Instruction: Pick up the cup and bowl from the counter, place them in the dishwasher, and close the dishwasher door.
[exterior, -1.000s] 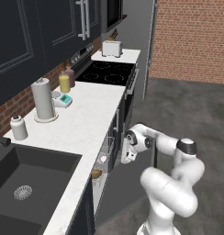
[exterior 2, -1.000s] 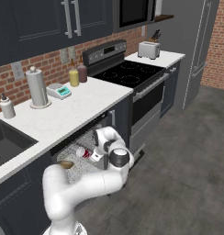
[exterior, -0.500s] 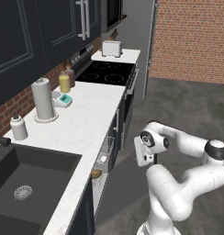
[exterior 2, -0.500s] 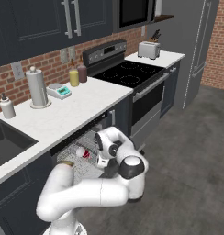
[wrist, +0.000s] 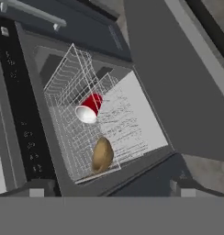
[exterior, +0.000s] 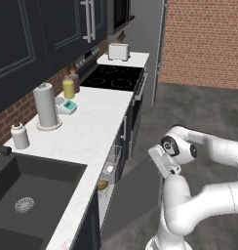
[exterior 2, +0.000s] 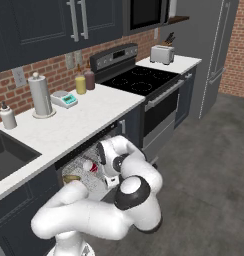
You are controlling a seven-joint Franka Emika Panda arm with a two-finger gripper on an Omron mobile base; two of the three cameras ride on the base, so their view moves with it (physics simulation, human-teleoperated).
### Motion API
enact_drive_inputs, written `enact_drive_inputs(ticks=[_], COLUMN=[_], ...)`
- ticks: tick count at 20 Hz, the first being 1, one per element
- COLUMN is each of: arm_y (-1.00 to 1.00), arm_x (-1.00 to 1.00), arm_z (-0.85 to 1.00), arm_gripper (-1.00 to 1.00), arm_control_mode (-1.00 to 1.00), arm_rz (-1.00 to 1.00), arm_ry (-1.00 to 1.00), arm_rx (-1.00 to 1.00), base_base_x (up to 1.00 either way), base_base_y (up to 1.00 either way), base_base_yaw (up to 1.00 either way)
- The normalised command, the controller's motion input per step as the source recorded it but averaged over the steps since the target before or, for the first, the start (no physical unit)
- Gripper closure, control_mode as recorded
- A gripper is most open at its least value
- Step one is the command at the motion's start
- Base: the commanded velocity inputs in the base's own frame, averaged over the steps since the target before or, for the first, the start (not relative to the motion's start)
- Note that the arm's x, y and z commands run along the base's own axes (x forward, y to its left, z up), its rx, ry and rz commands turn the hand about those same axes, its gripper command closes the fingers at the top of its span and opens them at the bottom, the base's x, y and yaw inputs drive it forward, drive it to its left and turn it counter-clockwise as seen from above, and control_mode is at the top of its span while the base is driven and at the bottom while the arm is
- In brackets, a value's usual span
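Far up-counter from the end effector: paper-towel roll (exterior: 46, 105), white soap bottle (exterior: 19, 135), yellow bottle (exterior: 68, 88), toaster (exterior: 119, 51) beyond black stove (exterior: 113, 76); black sink (exterior: 28, 195) nearer.

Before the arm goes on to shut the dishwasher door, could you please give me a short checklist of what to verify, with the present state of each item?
1. Cup in the wire rack: ok, lying on its side.
2. Bowl in the rack: ok, tipped on edge near the rack's front corner.
3. Gripper free of load: ok, jaws wide apart with nothing between them.
4. Dishwasher door state: not ok, it hangs open and is not yet shut.
5. Rack pushed fully inside: cannot tell.
6. Counter free of the cup and bowl: ok, neither stands on it.
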Motion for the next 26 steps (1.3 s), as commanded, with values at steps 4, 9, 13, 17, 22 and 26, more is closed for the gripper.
enact_drive_inputs(ticks=[4,9,13,17,22,26], arm_y=[-0.89,-0.98,-1.00,-1.00,-1.00,-1.00], arm_x=[-0.54,-0.38,-0.08,0.04,0.12,0.00], arm_z=[0.64,0.17,0.00,0.02,0.01,0.05], arm_gripper=[-1.00,-1.00,-1.00,-1.00,-1.00,-1.00], arm_control_mode=[-1.00,-1.00,-1.00,-1.00,-1.00,-1.00], arm_rz=[0.22,0.14,0.14,0.14,0.19,0.25], arm_ry=[-0.10,-0.01,0.00,0.03,0.08,0.05], arm_rx=[0.02,0.15,0.26,0.27,0.22,0.10], base_base_x=[0.00,0.00,0.00,0.00,0.00,0.00], base_base_y=[0.00,0.00,0.00,0.00,0.00,0.00], base_base_yaw=[0.00,0.00,0.00,0.00,0.00,0.00])
